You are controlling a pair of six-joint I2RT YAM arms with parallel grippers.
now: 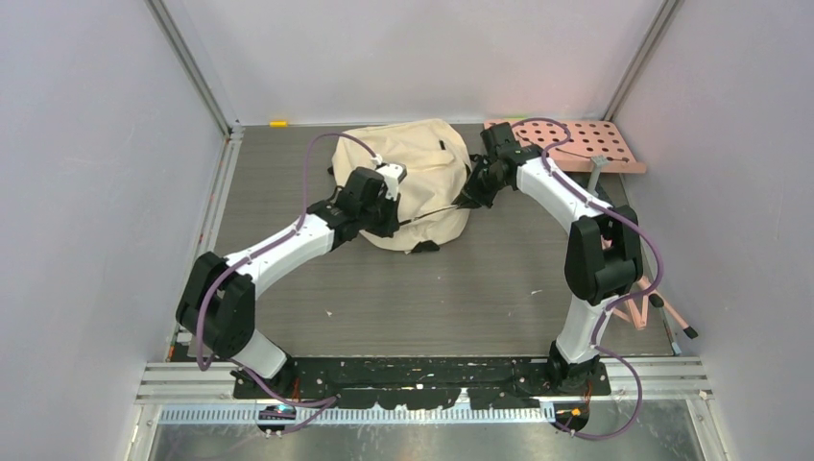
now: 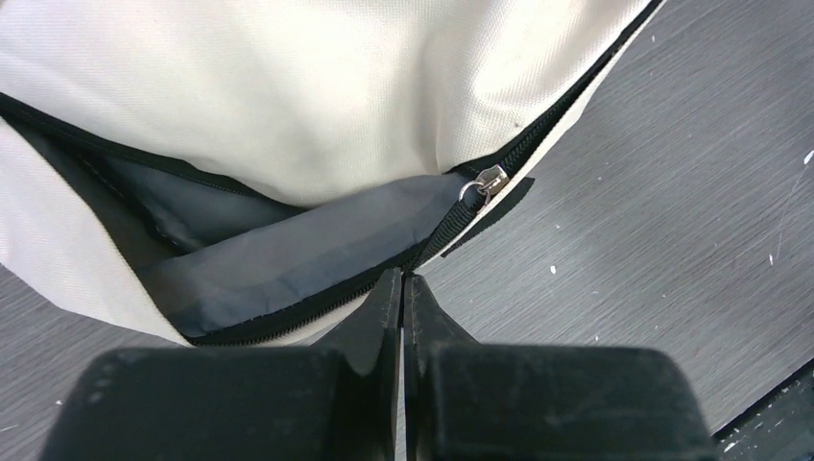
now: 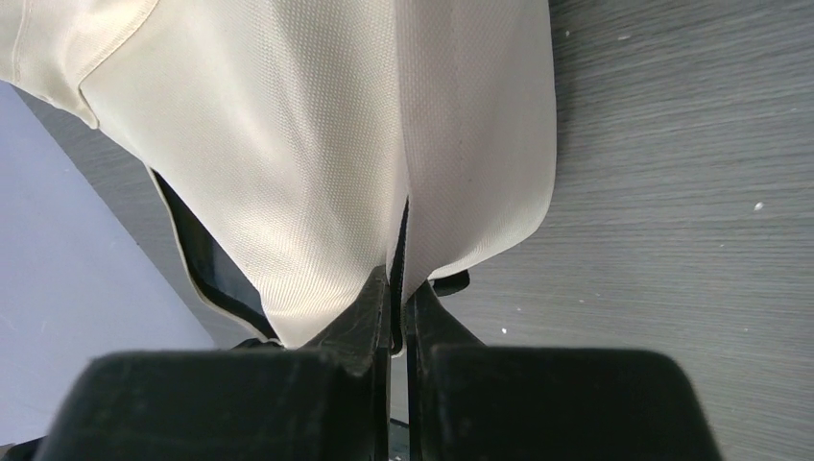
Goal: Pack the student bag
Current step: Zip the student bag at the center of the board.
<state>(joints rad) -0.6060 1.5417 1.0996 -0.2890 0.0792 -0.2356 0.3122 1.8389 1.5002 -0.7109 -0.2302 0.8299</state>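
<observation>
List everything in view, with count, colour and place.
student bag: one, cream, black zippers, far middle of table, zipper open
zipper pull: one, silver, open zipper's end
perforated board: one, pink, far right corner
small item: one, yellow, far edge, left of bag
rods: count unclear, pink, black-tipped, right edge
table: one, grey wood-grain
left gripper: one, black, shut at bag's zipper edge
right gripper: one, black, shut on a bag fold

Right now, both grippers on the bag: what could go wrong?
1. The left gripper seems to pinch only the zipper edge of the bag; a pull may slip it off.
2. The right gripper is shut on a loose fabric fold; pulling could drag the soft bag over the table instead of opening it.
3. The opening by the zipper pull looks narrow; things may snag.
</observation>
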